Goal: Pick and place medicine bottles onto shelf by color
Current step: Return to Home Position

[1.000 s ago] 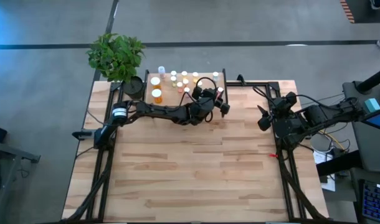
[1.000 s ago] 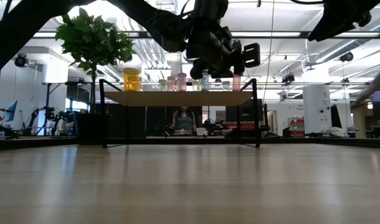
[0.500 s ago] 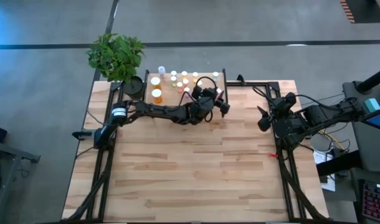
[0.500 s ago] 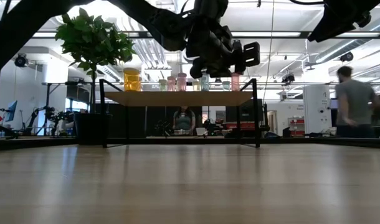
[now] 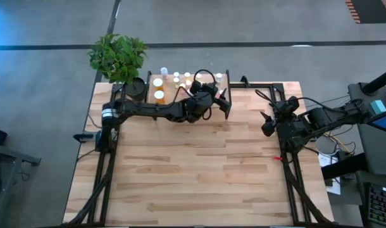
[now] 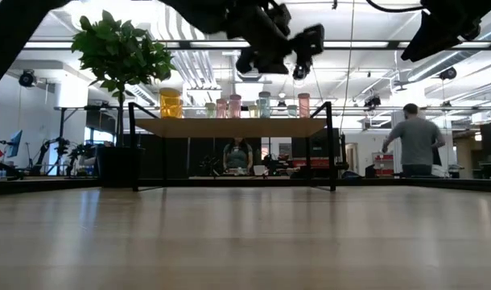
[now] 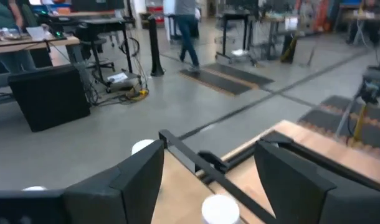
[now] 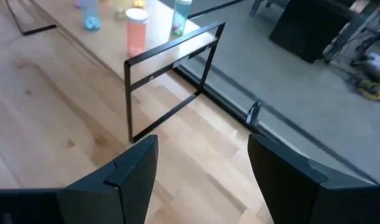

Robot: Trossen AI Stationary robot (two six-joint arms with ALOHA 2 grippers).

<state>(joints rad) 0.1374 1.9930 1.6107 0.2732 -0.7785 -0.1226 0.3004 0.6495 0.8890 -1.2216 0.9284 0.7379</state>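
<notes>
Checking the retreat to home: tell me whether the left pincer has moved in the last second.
Yes. In the low view the left pincer has risen, from level with the bottles on the shelf to clear above their caps.

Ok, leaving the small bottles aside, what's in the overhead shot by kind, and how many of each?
Dark robot arms: 2, left gripper open near the shelf's right end, right gripper open, waiting at the right edge of the wooden table
Potted green plant: 1
Light-wood shelf on black legs: 1
Large orange bottles with white caps: 2
Total: 6
</notes>
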